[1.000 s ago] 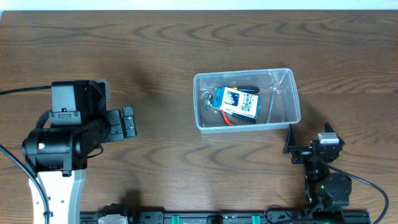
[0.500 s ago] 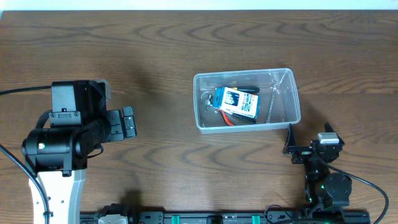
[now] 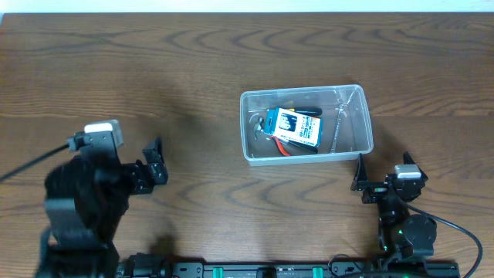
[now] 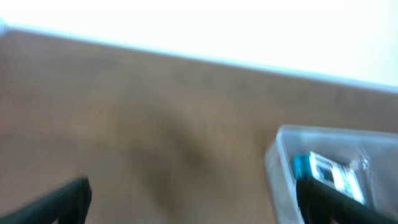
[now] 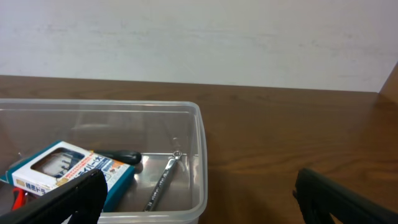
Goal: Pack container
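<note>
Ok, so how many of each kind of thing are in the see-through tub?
Blue box: 1
Black-handled tool: 1
Silver wrench: 1
Red-handled tool, mostly hidden under the box: 1
Total: 4 things in the container

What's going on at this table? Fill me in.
Two robot arms are at a table with a clear container. A blue box, a metal wrench and a black-handled tool already lie inside it. Neither arm is handling anything right now: the left gripper stands open well off to the container's left, and the right gripper sits open just outside its near right corner.
</note>
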Robot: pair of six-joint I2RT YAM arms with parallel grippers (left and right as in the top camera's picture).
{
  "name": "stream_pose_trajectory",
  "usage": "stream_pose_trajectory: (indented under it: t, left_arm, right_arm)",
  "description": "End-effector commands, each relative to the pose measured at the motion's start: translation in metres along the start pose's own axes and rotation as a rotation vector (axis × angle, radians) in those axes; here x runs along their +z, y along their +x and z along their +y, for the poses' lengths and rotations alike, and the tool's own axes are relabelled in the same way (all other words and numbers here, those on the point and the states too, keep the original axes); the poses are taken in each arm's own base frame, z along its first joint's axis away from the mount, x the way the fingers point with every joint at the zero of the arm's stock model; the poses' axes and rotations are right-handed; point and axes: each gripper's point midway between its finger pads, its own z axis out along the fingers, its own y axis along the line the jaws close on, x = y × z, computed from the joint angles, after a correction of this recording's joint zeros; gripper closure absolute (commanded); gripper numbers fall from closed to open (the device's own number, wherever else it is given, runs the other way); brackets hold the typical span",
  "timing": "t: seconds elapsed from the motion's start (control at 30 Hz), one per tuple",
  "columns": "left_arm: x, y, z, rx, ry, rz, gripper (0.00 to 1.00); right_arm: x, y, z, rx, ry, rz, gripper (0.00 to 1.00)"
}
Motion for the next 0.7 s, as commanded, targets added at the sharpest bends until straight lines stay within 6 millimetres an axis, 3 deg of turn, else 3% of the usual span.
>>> stream_pose_trajectory:
  t: [0.0,0.17,0.43,0.67]
  left_arm:
    - [0.005,0.009,0.001,-0.050,0.030,-0.119,0.02]
    - [0.014,0.022,0.008,-0.041,0.044,-0.295,0.02]
    - [0.036,0.057,0.021,-0.039,0.044,-0.435,0.02]
    - [0.041,0.073,0.040,-0.054,-0.013,-0.550,0.02]
  right_arm:
    - [0.000,0.001,-0.003,-0.014,0.015,0.000,0.01]
    - [0.000,0.001,-0.003,-0.015,0.015,0.000,0.01]
    - [0.000,0.001,-0.003,-0.015,0.015,0.000,0.01]
    - [0.000,0.001,-0.003,-0.014,0.015,0.000,0.01]
